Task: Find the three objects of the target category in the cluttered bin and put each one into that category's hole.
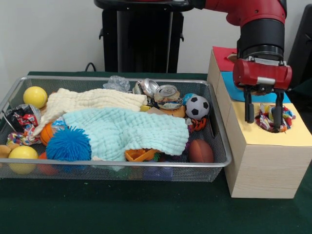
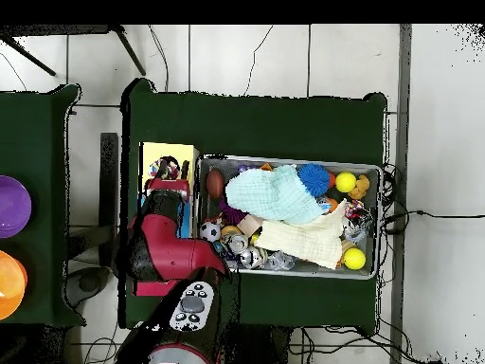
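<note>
Gripper with fingers spread, over yellow-topped box hole, rope toy between its fingers in hole, bin beside box.

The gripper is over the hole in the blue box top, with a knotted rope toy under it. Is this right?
Not quite. The front view shows the gripper over the hole in the yellow box top, not the blue one. The rope toy does sit under it, in that hole.
</note>
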